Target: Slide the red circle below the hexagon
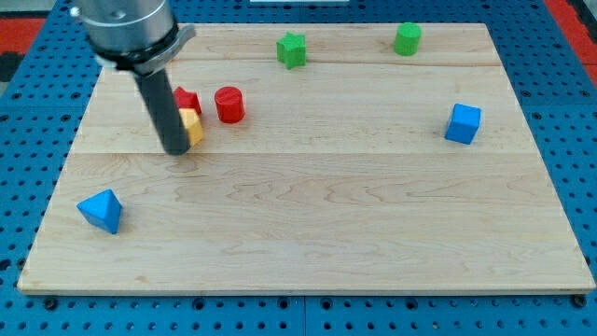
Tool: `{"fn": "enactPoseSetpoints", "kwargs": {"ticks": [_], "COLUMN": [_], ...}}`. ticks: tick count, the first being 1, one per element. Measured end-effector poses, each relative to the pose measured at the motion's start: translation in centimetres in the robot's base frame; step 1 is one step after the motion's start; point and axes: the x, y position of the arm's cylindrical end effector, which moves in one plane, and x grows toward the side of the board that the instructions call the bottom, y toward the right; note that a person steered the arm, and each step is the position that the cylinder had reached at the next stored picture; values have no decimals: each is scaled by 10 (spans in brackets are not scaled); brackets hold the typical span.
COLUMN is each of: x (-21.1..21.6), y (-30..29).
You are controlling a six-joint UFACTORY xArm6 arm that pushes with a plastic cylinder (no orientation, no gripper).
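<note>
At the view's far left we saw a blue triangular block (101, 211) lying alone near the bottom left corner of the wooden board (317, 224), well apart from everything else. Next to the right came our rod, descending from the top left, with my tip (177, 149) resting on the board just beside the yellow block (192, 125) and apparently touching its left side. We had no fingers to report, released or clenched; the rod gripped nothing. Behind the yellow block, toward the view's top, sat a red block (187, 100), partly hidden by the rod, so we could not tell its shape. Just to its right stood the red circle (229, 105), upright, near those two blocks but apart from them. Farther right, near the board's top edge, sat a green star-shaped block (292, 49), and beyond it a green round block (407, 39). At the far right, lower down, lay a blue cube (463, 123), well apart from the rest.
</note>
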Motion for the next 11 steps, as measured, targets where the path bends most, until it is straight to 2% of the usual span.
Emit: {"fn": "enactPoseSetpoints", "kwargs": {"ticks": [1, 2, 3, 4, 5, 7, 8, 9, 10, 11], "x": [-50, -64, -10, -6, -39, -97, -102, -73, -58, -94], "y": [4, 9, 10, 63, 113, 90, 75, 84, 50, 39]}}
